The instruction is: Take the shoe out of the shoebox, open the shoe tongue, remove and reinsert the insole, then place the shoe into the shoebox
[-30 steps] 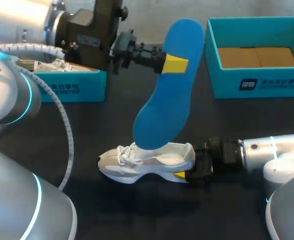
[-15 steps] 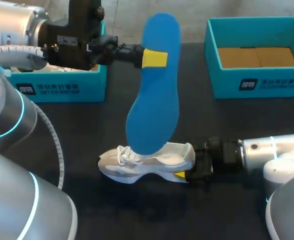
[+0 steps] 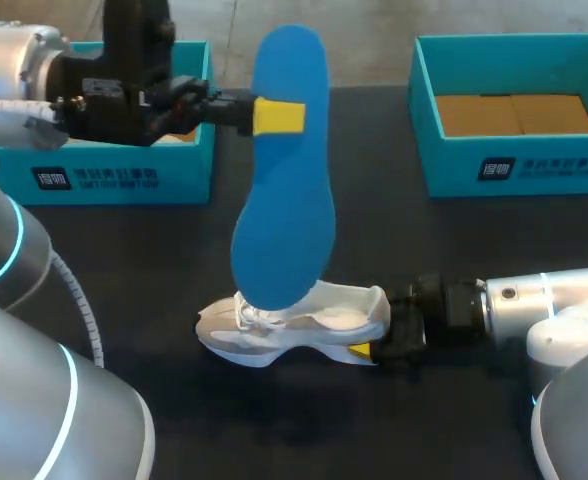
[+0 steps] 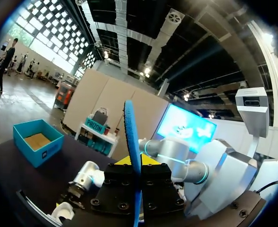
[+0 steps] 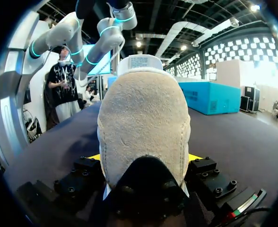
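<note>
The dark worktop (image 3: 474,250) carries everything. My left arm (image 3: 34,60) comes in over its far left corner, wrist level, reaching sideways. My right arm (image 3: 549,300) lies low by the near right edge, pointing inward. A teal shoebox (image 3: 124,180) sits at the far left corner and a second shoebox (image 3: 514,170) at the far right (open, brown card inside). The blue insole (image 3: 284,180) hangs upright, pinched near its upper end by the left gripper (image 3: 279,117), with its lower end over the laces. The white shoe (image 3: 304,325) stands on its sole near the worktop's middle. Its heel is clamped between the right gripper's (image 3: 366,350) fingers.
</note>
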`<state>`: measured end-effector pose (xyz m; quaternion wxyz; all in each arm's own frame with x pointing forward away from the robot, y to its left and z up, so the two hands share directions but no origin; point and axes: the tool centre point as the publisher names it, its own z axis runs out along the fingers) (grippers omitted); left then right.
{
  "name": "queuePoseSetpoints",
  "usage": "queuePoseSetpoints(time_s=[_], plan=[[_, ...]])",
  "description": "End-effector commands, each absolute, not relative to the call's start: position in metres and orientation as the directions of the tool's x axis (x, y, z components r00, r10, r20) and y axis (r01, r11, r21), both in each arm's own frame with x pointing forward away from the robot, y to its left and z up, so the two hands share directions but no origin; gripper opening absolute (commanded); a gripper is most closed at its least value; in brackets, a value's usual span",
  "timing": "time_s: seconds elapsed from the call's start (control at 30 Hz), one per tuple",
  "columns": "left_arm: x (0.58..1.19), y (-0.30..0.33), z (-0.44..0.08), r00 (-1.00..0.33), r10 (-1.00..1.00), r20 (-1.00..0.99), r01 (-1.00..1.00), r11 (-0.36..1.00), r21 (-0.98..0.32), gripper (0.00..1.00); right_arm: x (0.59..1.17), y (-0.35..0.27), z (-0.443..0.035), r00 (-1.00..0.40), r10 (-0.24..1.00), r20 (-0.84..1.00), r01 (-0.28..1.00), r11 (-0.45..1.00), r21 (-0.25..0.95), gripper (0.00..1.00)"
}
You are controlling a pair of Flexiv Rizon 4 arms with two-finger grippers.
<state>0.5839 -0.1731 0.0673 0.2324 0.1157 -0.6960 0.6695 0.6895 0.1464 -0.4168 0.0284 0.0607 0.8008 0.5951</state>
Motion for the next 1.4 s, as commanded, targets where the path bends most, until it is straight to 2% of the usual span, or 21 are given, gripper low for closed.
queuePoseSetpoints(time_s=[0.03,1.0,1.23,1.27,1.3,1.33,1.4], plan=[[0.574,-0.159,0.06,-0.863,0.132,0.487,-0.483,0.065,-0.873,0.0,0.688,0.147,-0.417,-0.991,0.132,0.028,0.065,0.288,0.955,0.0],[0.573,-0.142,0.056,-0.836,0.088,0.541,-0.539,0.053,-0.841,0.0,0.688,0.147,-0.417,-0.991,0.132,0.028,0.065,0.288,0.955,0.0],[0.573,-0.142,0.056,-0.836,0.088,0.541,-0.539,0.053,-0.841,0.0,0.694,0.16,-0.416,-0.995,0.096,0.02,0.052,0.34,0.939,0.0],[0.573,-0.142,0.056,-0.836,0.088,0.541,-0.539,0.053,-0.841,0.0,0.694,0.161,-0.417,-0.995,0.093,0.02,0.051,0.343,0.938,0.3],[0.573,-0.142,0.056,-0.836,0.088,0.541,-0.539,0.053,-0.841,0.0,0.695,0.163,-0.417,-0.996,0.092,0.021,0.051,0.345,0.937,0.4],[0.573,-0.142,0.056,-0.836,0.088,0.541,-0.539,0.053,-0.841,0.0,0.696,0.164,-0.417,-0.996,0.088,0.021,0.05,0.344,0.938,1.0],[0.573,-0.142,0.056,-0.836,0.088,0.541,-0.539,0.053,-0.841,0.0,0.698,0.165,-0.415,-0.996,0.082,0.021,0.05,0.359,0.932,1.0]])
